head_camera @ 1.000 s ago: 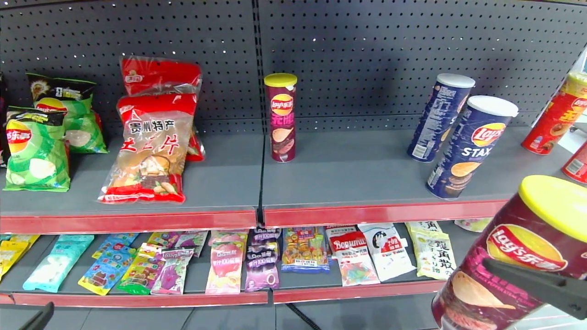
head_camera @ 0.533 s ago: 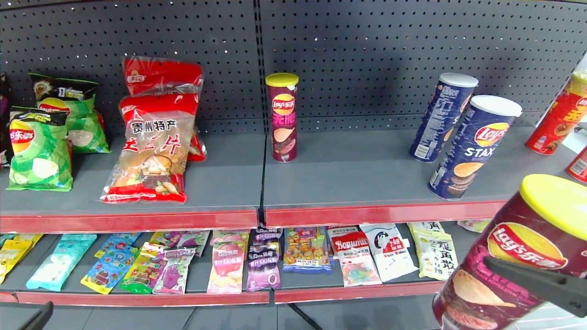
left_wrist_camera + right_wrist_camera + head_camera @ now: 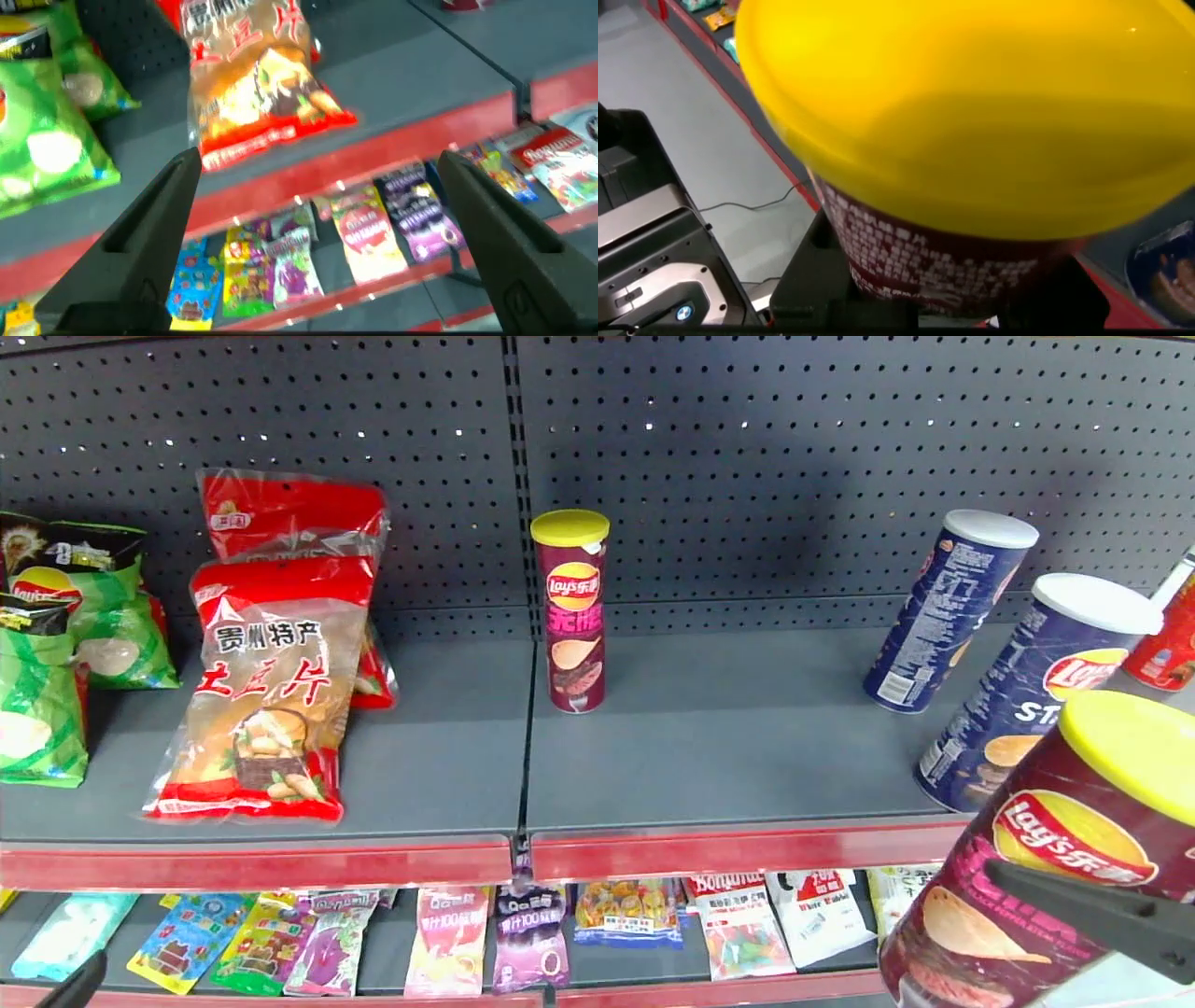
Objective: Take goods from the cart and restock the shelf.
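My right gripper (image 3: pixel 1018 896) is shut on a maroon chips can (image 3: pixel 1055 859) with a yellow lid, held tilted at the lower right, in front of and below the upper shelf (image 3: pixel 728 756). In the right wrist view the yellow lid (image 3: pixel 971 103) looms large and the gripper (image 3: pixel 943 289) clasps the can's body. An identical maroon can (image 3: pixel 571 611) stands upright at the shelf's middle, near the back. My left gripper (image 3: pixel 318 215) is open and holds nothing, low at the left before the lower shelf; one finger (image 3: pixel 79 985) shows in the head view.
Two blue chips cans (image 3: pixel 948 607) (image 3: pixel 1036 691) stand on the shelf's right, a red can (image 3: pixel 1162 649) beyond them. Red snack bags (image 3: pixel 266 691) and green chip bags (image 3: pixel 56 644) occupy the left. Bare shelf lies between the maroon and blue cans. Candy packs (image 3: pixel 532 933) line the lower shelf.
The head camera has shifted: the shelf and its goods sit lower and larger in the picture. The held can keeps its place in the right gripper.
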Available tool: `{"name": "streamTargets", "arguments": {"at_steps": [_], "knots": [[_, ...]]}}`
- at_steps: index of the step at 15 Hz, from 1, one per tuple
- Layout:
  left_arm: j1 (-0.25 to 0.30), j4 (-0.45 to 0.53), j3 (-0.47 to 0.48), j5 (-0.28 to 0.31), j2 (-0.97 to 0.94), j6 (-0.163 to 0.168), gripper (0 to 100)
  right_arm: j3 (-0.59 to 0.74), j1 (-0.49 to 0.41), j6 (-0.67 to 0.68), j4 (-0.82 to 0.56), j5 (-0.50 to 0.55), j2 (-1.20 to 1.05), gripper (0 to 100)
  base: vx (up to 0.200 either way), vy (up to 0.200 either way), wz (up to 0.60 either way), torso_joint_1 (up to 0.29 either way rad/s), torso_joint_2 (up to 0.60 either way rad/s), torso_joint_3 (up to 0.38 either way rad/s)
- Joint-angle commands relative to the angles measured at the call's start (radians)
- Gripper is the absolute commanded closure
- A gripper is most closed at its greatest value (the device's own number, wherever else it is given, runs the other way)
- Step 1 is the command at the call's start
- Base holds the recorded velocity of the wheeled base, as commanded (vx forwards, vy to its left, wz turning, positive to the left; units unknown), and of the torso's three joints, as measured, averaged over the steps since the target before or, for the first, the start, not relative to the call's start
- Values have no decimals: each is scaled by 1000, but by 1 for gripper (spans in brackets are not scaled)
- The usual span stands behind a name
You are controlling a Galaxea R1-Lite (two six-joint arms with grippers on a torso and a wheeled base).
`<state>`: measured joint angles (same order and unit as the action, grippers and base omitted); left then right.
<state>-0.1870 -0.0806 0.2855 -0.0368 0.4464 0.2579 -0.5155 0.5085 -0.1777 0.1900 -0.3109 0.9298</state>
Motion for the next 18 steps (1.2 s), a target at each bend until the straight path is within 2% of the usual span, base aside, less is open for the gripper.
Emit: {"name": "streamTargets", "arguments": {"at_steps": [1, 3, 5, 7, 9, 10, 12, 14, 15, 16, 17, 18], "knots": [[0, -1, 0, 3, 0, 0, 0, 2, 2, 0, 0, -2, 1, 100, 0, 0, 0, 0, 0, 0], [-2, -1, -2, 3, 0, 1, 0, 0, 10, -3, 0, -7, 1, 100, 0, 0, 0, 0, 0, 0], [-6, 1, -2, 32, 12, 29, 0, -1, 65, -3, 0, -4, 4, 100, 0, 0, 0, 0, 0, 0], [-8, -1, 7, 61, 55, 43, 0, -1, 120, -2, 3, -4, 1, 100, 0, 0, 0, 0, 0, 0], [-32, -5, 52, 175, 138, 38, 0, -1, 142, -2, 3, -2, -3, 100, 0, 0, 0, 0, 0, 0], [-38, -14, 119, 255, 255, 32, 0, 0, 142, 1, 3, -2, -6, 100, 0, 0, 0, 0, 0, 0], [-69, -70, 262, 337, 485, 32, 0, -1, 140, 3, 5, -2, -6, 100, 0, 0, 0, 0, 0, 0], [-118, -80, 425, 396, 683, 27, 0, -18, 142, 3, 5, -2, -5, 100, 0, 0, 0, 0, 0, 0], [-129, -90, 531, 459, 811, -2, 0, -18, 142, 3, 5, -2, -6, 100, 0, 0, 0, 0, 0, 0], [-132, -94, 569, 482, 853, -9, 0, -18, 142, 4, 5, -2, -6, 100, 0, 0, 0, 0, 0, 0], [-138, -111, 666, 520, 976, -9, 0, -18, 140, 6, 5, -2, -6, 100, 0, 0, 0, 0, 0, 0], [-146, -126, 705, 528, 1032, -9, 0, -18, 139, 6, 5, -2, -8, 100, 0, 0, 0, 0, 0, 0]]}}
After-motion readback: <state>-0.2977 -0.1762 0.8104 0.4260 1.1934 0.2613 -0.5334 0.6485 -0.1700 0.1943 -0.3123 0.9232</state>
